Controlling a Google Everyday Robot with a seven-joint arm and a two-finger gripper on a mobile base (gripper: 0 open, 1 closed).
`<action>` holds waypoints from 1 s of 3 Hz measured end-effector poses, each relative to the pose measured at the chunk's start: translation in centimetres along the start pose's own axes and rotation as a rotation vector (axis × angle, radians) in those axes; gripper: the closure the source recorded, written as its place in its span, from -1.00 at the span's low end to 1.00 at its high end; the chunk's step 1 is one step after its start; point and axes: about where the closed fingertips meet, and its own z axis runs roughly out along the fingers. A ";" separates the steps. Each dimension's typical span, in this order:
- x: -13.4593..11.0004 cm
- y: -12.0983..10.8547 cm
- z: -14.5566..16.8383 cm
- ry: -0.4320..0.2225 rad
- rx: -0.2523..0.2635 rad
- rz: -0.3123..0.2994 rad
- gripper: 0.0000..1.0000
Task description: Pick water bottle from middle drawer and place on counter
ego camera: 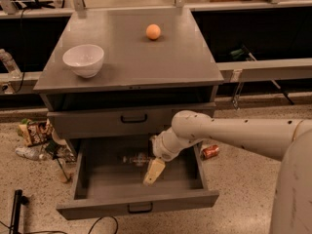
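Nearest stood the middle drawer (139, 203), pulled out, its tray open. Inside it the gripper (153, 171) hung low over the tray floor, towards the near side and right of centre. I could not tell whether it was wide or narrow, and nothing showed in its hold.

Just beyond it and slightly left, the water bottle (135, 159) lay on its side, close to the gripper but seemingly apart from it. The grasp would likely go best by easing farther and left, then squaring across the ribbed body and taking its middle, so the bottle could not roll away.

The wrist (163, 147) covered the bottle's right end, and its cap was hard to make out.

Farther off, the counter (131, 67) carried a white bowl (84, 60) at left.
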 end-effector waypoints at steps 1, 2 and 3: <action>0.0 -0.1 0.4 -0.002 -0.003 0.003 -1.00; 0.3 -0.4 2.4 -0.042 -0.014 0.004 -1.00; 0.8 -1.5 4.9 -0.076 0.000 0.016 -1.00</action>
